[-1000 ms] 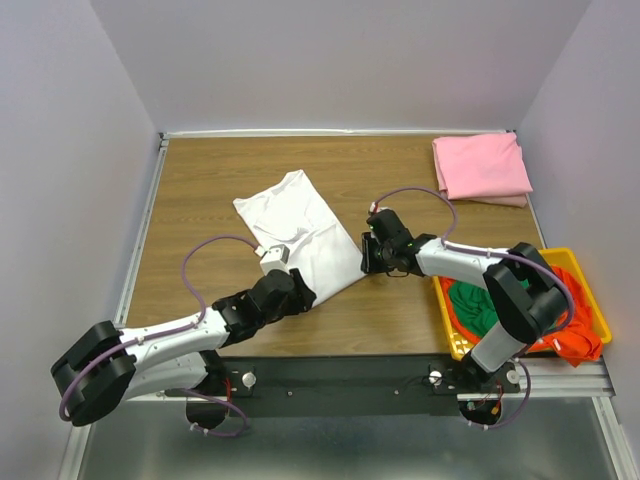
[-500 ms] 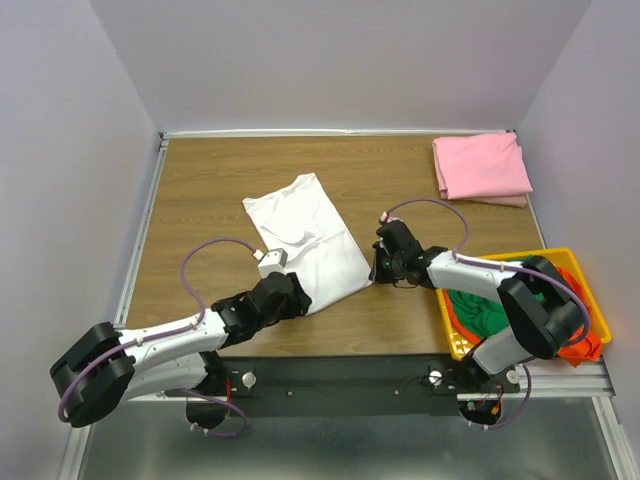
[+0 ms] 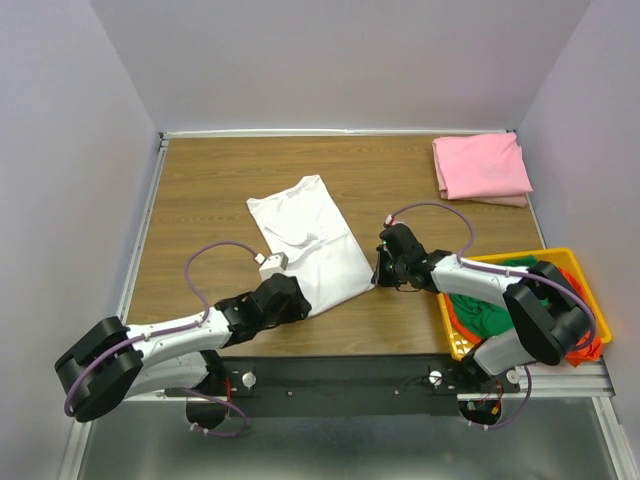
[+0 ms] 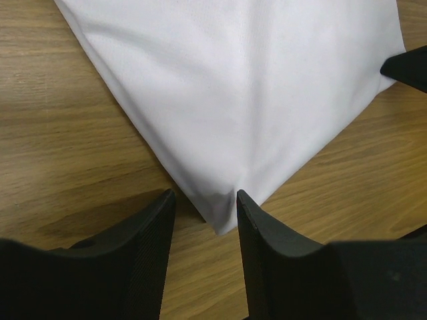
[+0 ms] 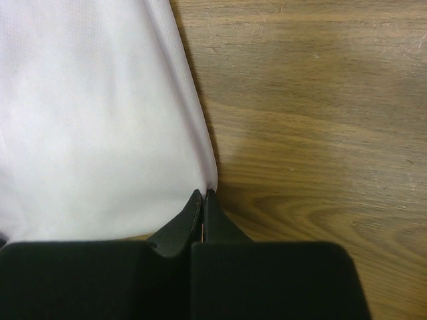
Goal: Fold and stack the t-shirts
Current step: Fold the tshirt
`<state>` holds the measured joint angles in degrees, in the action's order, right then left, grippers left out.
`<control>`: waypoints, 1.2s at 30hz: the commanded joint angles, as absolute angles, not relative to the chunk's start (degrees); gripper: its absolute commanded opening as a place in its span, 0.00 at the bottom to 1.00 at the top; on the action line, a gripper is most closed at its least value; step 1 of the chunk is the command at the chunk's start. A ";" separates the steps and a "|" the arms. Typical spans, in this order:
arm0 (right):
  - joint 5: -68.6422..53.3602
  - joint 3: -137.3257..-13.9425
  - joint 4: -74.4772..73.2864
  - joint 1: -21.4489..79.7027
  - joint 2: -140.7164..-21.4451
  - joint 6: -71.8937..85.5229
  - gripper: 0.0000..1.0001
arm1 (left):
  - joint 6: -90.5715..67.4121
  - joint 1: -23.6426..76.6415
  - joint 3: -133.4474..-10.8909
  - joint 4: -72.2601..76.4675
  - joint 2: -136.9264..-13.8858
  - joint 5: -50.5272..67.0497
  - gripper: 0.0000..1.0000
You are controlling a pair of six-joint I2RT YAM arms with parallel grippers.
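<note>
Wood table [image 3: 200, 190], white shirt [image 3: 305, 235] lying flat; right claw [image 5: 203, 195] clenched on one corner, left claw [image 4: 203, 200] spread around the other. Best to close fully before lifting and keep the hem taut.

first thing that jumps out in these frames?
The white t-shirt lies mid-table with a gripper at each near corner: the right gripper is shut on one, the left gripper open astride the other. A folded pink t-shirt sits at the far right corner, and a yellow basket at near right holds green cloth and orange cloth.
</note>
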<state>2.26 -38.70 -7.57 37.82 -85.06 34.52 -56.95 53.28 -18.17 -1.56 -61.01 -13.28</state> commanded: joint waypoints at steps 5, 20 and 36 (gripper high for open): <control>3.78 -38.67 -10.90 38.14 -84.73 34.72 0.00 | -60.29 53.88 -14.94 -1.49 -59.41 -9.67 0.47; 3.52 -38.67 -10.98 38.14 -83.15 34.72 0.00 | -63.54 55.63 -11.60 3.51 -61.60 -10.63 0.22; 7.47 -39.55 -20.56 38.14 -68.30 35.77 0.00 | -58.18 55.72 -19.42 -3.07 -55.20 -11.25 0.00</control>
<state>4.01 -38.70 -14.81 37.82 -72.66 34.96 -60.49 55.27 -17.21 0.60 -57.69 -10.48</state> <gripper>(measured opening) 0.009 0.008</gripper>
